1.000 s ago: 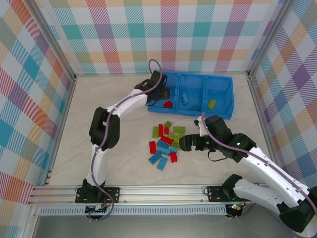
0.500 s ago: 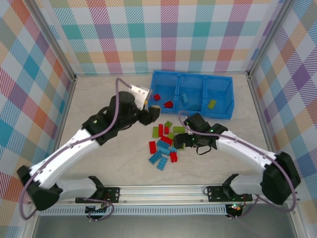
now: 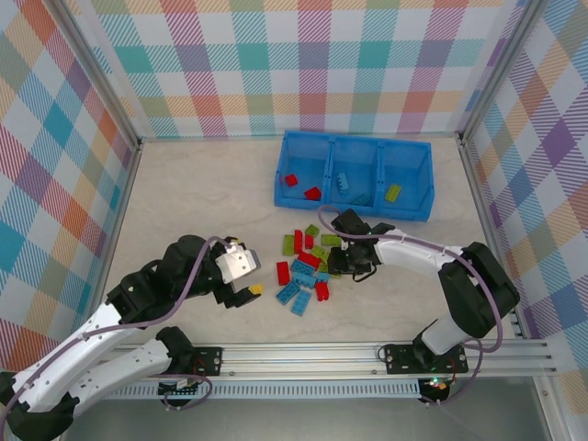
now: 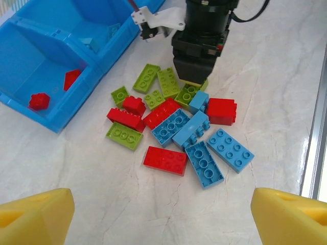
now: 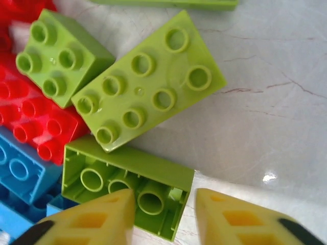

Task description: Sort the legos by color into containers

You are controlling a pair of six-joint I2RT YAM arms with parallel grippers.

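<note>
A loose pile of red, light blue and lime green legos [image 3: 308,262] lies on the table in front of the blue bin's containers [image 3: 418,209]. My right gripper [image 3: 336,266] is low over the pile's right side, closing. In the right wrist view its gripper [image 5: 163,217] straddles one end of an overturned green brick [image 5: 127,178], with a gap on the right. My left gripper [image 3: 246,292] hangs wide open left of the pile; from its wrist view [image 4: 163,219] the whole pile [image 4: 176,127] lies ahead. Two red bricks [image 3: 290,180] sit in the left compartment, two blue bricks [image 3: 342,181] in the middle, a green brick [image 3: 393,192] in the right.
Checkered walls close in the table on three sides and a metal rail [image 3: 303,354] runs along the near edge. The right arm's black wrist [image 4: 202,46] stands over the far side of the pile. A studs-up green brick [image 5: 148,84] lies just beyond the overturned one.
The left arm has pulled back from the bin's left compartment to the near left, its gripper empty. The right gripper has shifted left onto the green bricks of the pile.
</note>
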